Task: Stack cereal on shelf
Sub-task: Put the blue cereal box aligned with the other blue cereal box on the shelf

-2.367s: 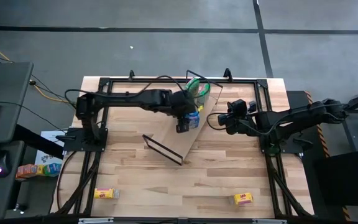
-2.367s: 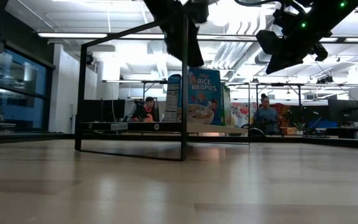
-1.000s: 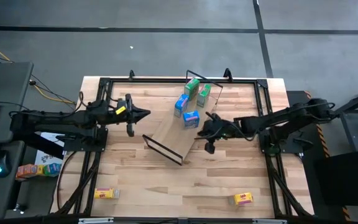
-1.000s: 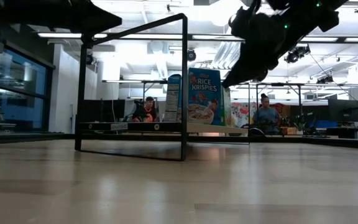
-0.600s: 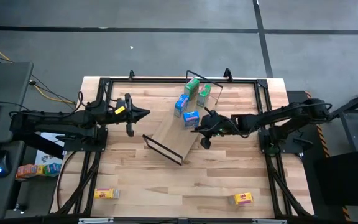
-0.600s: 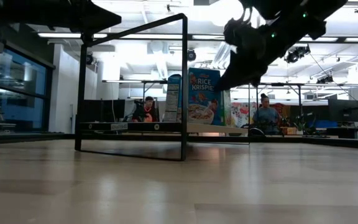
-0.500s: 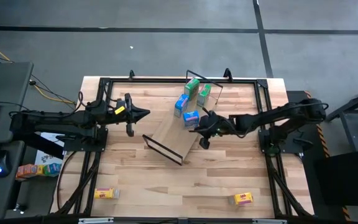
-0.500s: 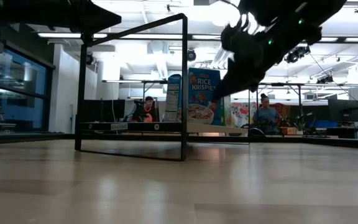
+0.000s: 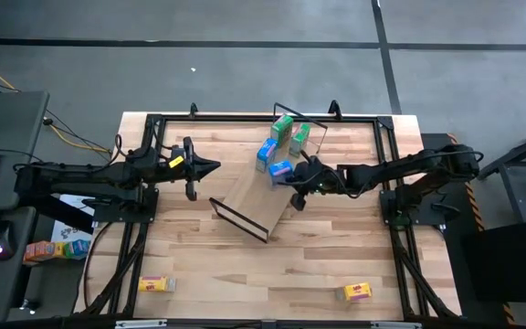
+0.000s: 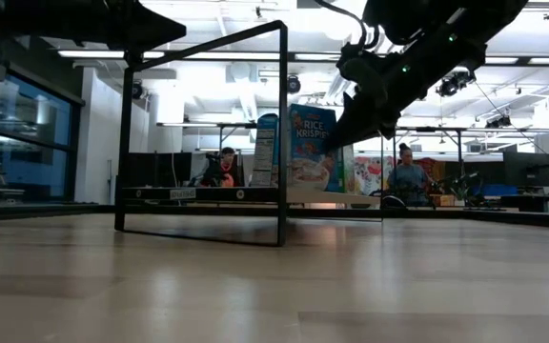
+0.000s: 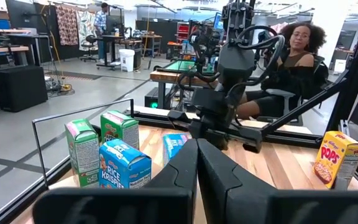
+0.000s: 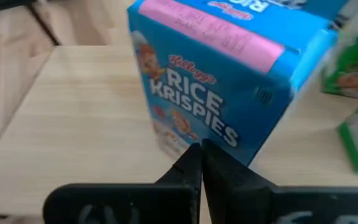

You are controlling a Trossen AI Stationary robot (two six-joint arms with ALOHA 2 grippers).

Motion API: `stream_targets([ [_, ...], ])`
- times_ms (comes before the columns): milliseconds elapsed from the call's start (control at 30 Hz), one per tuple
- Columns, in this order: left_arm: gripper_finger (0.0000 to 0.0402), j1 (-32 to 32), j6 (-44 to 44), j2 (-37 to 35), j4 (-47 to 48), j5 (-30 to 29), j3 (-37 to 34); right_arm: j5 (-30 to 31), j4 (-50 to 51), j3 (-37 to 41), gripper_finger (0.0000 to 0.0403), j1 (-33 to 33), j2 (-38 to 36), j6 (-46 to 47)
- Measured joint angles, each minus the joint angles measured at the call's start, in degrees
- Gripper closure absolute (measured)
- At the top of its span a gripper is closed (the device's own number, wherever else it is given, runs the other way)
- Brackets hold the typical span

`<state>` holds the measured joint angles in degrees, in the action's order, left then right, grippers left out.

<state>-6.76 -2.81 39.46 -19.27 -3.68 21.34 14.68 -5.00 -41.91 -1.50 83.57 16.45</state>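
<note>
You have four cereal boxes on the shelf (image 9: 249, 199), two green (image 9: 282, 127) and two blue (image 9: 279, 169), while two yellow boxes (image 9: 357, 292) wait on the desk (image 9: 245, 274); the right hand (image 9: 292, 187), fingers together, touches a blue box, and the left hand (image 9: 210, 165), also closed and empty, waits aside.

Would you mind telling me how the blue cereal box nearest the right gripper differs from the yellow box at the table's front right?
The blue box stands upright on the shelf, while the yellow box stands upright on the bare tabletop, well away from the shelf. The blue box has the shut right gripper right beside it; the yellow box has no gripper near it. The blue box is among other boxes; the yellow one stands alone. Both are small cardboard cereal boxes.
</note>
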Motion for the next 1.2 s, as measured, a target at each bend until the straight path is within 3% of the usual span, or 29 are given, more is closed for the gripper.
stream_targets([
  [533, 0.0398, 0.00, 0.00, 0.00, 0.15, 0.01, 0.00, 12.36, 0.40, 0.00, 0.0403, -0.04, -0.03, 0.01],
  [633, 0.0398, 0.01, 0.00, 0.00, 0.21, 0.01, 0.00, 8.45, 3.62, 0.00, 0.0403, -0.07, -1.01, 0.28],
  [767, 0.0398, 0.01, 0.00, 0.00, 0.61, 0.02, 0.00, -1.79, 8.66, 0.00, 0.0403, -0.04, -1.64, 4.94],
  [900, 0.0398, 0.02, -0.08, 0.00, 0.62, 0.02, 0.00, -10.33, 5.74, 0.00, 0.0403, 0.13, 0.00, 6.55],
  [1200, 0.0398, 0.00, -0.04, 0.00, 0.17, 0.02, 0.00, -9.89, -2.72, 0.00, 0.0403, 0.26, 2.32, 2.60],
])
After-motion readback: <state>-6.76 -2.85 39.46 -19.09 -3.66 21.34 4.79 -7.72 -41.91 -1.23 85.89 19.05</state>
